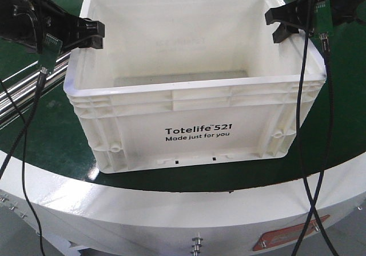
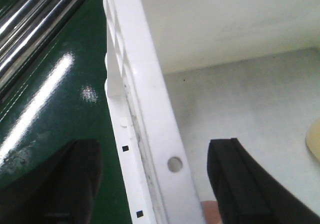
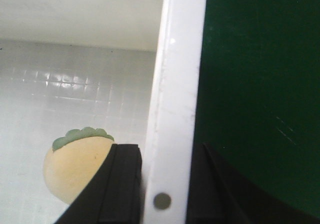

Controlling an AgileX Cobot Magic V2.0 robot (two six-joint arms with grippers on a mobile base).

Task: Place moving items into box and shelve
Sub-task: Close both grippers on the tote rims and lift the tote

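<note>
The box (image 1: 194, 124) sits on the green table (image 1: 46, 147), with a yellow toy (image 3: 75, 169) on its floor by the right wall. The left gripper (image 1: 98, 34) straddles the left rim, jaws apart and clear of it. The right gripper (image 1: 274, 27) pinches the right rim. Steel rails (image 1: 17, 99) lie to the left.

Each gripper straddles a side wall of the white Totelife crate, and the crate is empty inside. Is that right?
Not empty. The right wrist view shows a yellow plush toy with a green tuft on the floor of the crate. The rest holds: the left gripper and the right gripper each straddle a side wall.
</note>
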